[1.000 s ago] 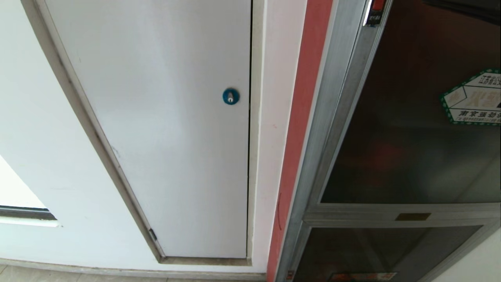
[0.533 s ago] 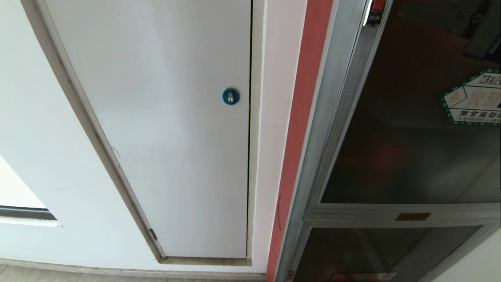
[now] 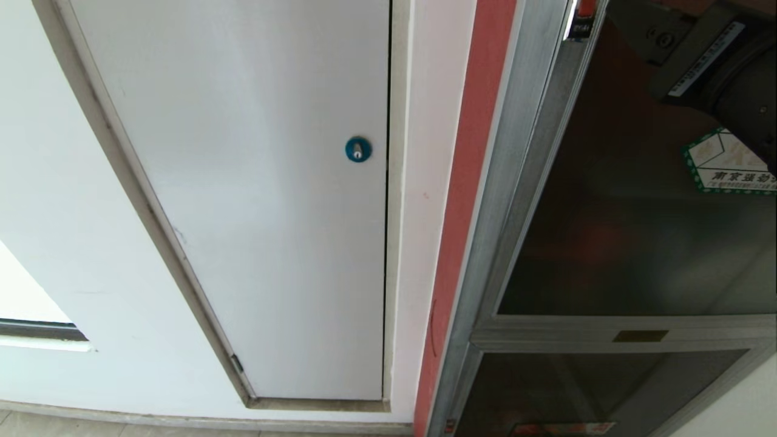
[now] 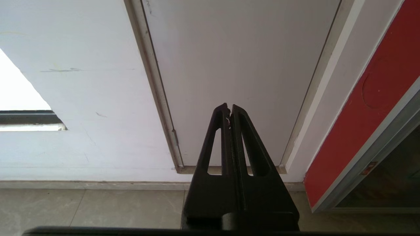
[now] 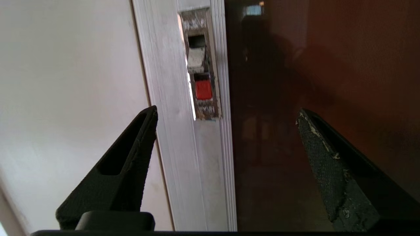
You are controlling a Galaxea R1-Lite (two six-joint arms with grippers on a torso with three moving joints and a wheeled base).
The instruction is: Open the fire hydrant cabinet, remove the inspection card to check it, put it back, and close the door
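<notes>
The fire hydrant cabinet (image 3: 461,182) stands at the right, with a red side and a silver frame. Its door (image 3: 637,243) is a dark glass pane bearing a green-bordered sticker (image 3: 725,173), and it lies flat in the frame. My right arm (image 3: 704,54) reaches in front of the glass at the top right. In the right wrist view my right gripper (image 5: 226,113) is open, a little short of the door. One finger is before the white wall and the other before the glass. The red latch tab (image 5: 203,89) sits ahead between them. The inspection card is hidden.
Left of the cabinet, a plain white panel (image 3: 255,200) with a round blue lock (image 3: 358,149) is set in the white wall. My left gripper (image 4: 228,106) is parked shut, low down, pointing at that panel's foot just above the tiled floor (image 4: 98,206).
My right arm has come down into the head view at the top right and now covers the upper part of the sticker. The cabinet, door and camera have not moved.
</notes>
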